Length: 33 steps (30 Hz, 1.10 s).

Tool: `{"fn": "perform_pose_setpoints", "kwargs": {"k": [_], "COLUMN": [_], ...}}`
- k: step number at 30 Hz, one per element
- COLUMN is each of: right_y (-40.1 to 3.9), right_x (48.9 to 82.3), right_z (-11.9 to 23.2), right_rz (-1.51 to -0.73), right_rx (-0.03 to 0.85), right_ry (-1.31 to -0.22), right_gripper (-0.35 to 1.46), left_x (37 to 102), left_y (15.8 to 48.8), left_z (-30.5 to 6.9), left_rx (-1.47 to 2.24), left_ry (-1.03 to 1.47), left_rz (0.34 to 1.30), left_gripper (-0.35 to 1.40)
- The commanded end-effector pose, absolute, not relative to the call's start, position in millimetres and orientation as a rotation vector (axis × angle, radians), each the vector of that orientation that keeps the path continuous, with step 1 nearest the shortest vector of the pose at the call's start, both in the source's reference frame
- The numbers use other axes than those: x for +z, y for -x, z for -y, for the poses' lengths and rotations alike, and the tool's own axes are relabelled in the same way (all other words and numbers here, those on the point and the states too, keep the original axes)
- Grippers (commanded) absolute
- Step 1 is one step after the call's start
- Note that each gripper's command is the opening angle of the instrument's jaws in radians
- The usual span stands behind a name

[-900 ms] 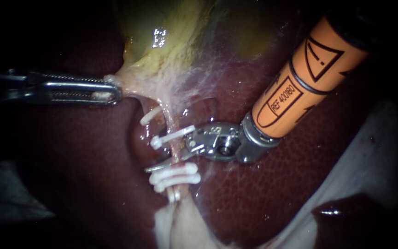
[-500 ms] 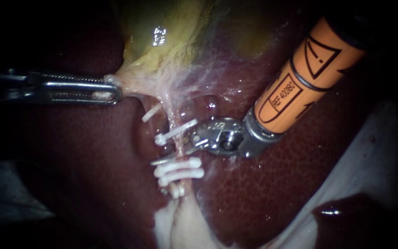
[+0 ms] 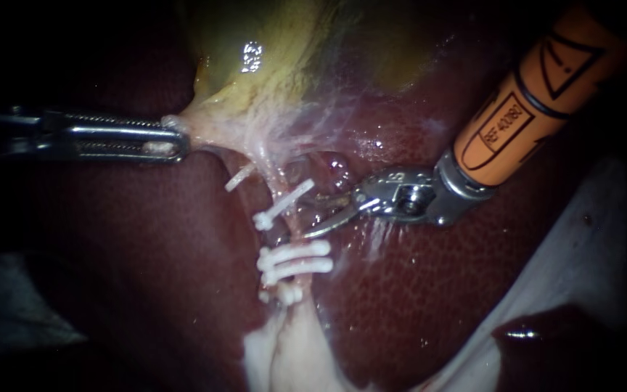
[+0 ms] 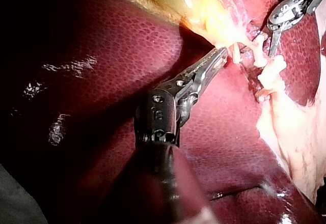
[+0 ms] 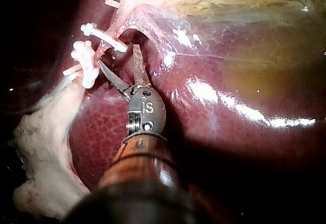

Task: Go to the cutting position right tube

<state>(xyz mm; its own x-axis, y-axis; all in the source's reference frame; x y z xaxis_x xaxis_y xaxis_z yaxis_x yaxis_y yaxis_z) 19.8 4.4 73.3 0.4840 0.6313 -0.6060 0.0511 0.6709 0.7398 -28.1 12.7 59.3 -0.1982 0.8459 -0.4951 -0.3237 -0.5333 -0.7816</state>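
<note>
**Open blades at the clipped right tube**

The right instrument [image 3: 297, 220], an orange-sleeved shaft with a steel wrist and two slim curved blades, comes in from the far right and reaches leftward to the thin pink right tube [image 3: 292, 222]. Its blades stand apart in a narrow V and grip nothing. The lower blade just reaches the tube's right edge; whether the upper blade sits on the tube's other side is hard to judge here. In the right wrist view the same instrument [image 5: 117, 55] shows both blades clearly spread, with the tube just ahead of their tips.

The tube runs from the far yellow-green gallbladder [image 3: 277, 58] toward the near edge over the dark red, glossy liver [image 3: 146, 254]. A single slanted white plastic clip [image 3: 282, 205] crosses it on the far side of the blades, and a pair of white plastic clips [image 3: 295, 260] crosses it on the near side.

The left instrument [image 3: 175, 141], a slender steel shaft with long toothed jaws, enters from the left. Its jaws are closed on the pale tissue at the gallbladder's narrow end, pulled taut toward the left.
</note>
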Motion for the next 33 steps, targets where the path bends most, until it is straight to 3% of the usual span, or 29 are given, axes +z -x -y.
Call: {"fn": "perform_pose_setpoints", "kwargs": {"k": [1,19,33], "right_y": [-19.5,-18.7,-21.5], "right_x": [73.2,70.7,72.2], "right_z": [-4.5,-3.4,-1.9], "right_rz": [-1.023,-1.022,-1.006], "right_rx": [0.400,0.363,0.365], "right_ry": [-0.782,-0.845,-0.884], "right_gripper": [1.05,1.09,1.10], "left_x": [59.2,59.2,59.1], "left_y": [28.1,28.0,28.0], "left_z": [-12.7,-12.7,-12.7], "left_rx": [1.836,1.836,1.836], "left_ry": [1.236,1.236,1.236], "left_rz": [0.675,0.676,0.676], "left_gripper": [-0.35,-0.35,-0.35]}}
